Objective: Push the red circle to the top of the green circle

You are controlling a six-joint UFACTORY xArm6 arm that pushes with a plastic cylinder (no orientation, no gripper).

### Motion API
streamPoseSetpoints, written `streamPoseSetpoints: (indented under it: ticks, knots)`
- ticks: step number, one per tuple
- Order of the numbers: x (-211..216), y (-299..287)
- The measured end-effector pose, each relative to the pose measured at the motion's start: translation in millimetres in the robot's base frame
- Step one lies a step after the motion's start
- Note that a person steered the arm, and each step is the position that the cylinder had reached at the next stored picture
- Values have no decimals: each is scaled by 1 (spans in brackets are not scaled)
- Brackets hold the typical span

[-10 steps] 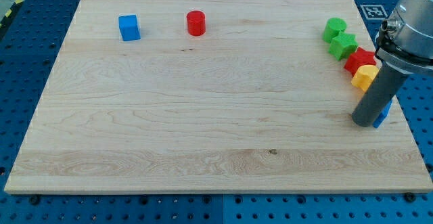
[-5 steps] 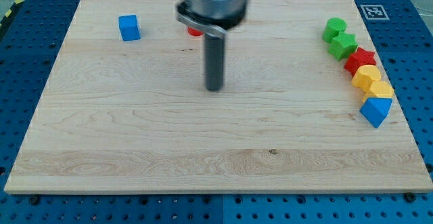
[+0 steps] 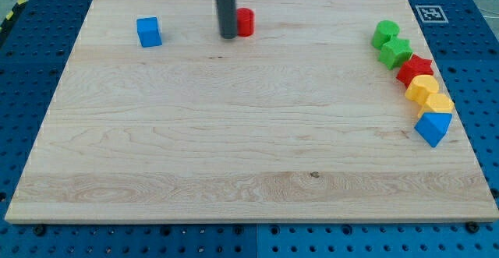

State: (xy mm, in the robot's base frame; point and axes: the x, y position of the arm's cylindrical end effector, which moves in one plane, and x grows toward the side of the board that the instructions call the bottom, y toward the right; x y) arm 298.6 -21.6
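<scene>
The red circle (image 3: 245, 22) stands near the board's top, left of centre. My tip (image 3: 228, 36) is on the board right against the red circle's left side, and the rod hides part of it. The green circle (image 3: 384, 33) stands far off at the view's right, at the top of a column of blocks along the right edge.
A blue cube (image 3: 148, 32) sits at the top left. Below the green circle lie a green star (image 3: 396, 52), a red star (image 3: 415, 69), two yellow blocks (image 3: 423, 87) (image 3: 439, 104) and a blue block (image 3: 433, 128). A marker tag (image 3: 430, 13) is off the board's top right corner.
My tip has swept from the right edge across the board to the red circle's left side. The red circle has shifted a little to the right.
</scene>
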Motion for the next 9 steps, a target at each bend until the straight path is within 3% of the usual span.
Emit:
streamPoseSetpoints:
  ticks: [3,5,6,9]
  knots:
    - [-30,-15]
    - [-35,87]
    - [-35,95]
    - [-24,65]
